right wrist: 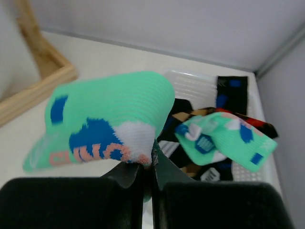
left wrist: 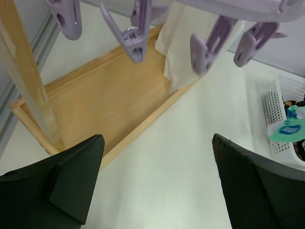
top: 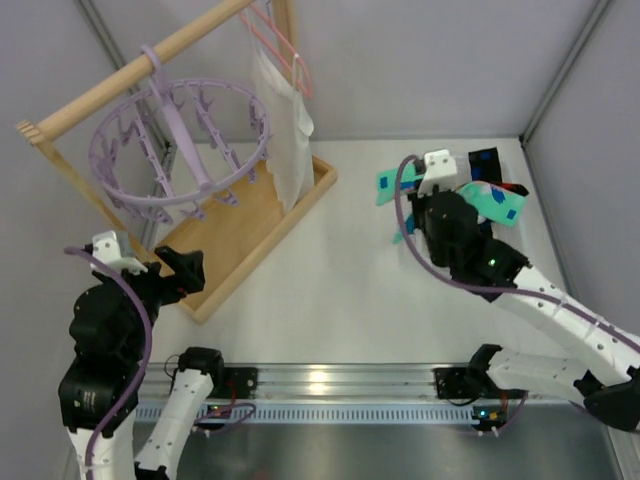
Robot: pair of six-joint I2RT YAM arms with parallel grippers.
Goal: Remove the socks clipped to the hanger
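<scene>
The lavender round hanger (top: 180,140) hangs from a wooden rail at the back left; its clips (left wrist: 136,40) dangle empty in the left wrist view. My right gripper (right wrist: 148,164) is shut on a mint-green sock (right wrist: 105,119) with blue, white and orange marks, held above the table just left of a white basket (right wrist: 190,83). The same sock (top: 390,185) shows at the right in the top view. In the basket lie another mint-green sock (right wrist: 224,138), black socks (right wrist: 232,88) and a diamond-patterned one (right wrist: 190,114). My left gripper (left wrist: 157,181) is open and empty, high beside the wooden tray.
A wooden tray base (top: 250,225) with upright posts (left wrist: 28,81) holds the rail. A large white cloth (top: 280,130) hangs on a pink wire hanger (top: 285,45). The basket also shows at the right edge of the left wrist view (left wrist: 281,114). Grey walls enclose the table.
</scene>
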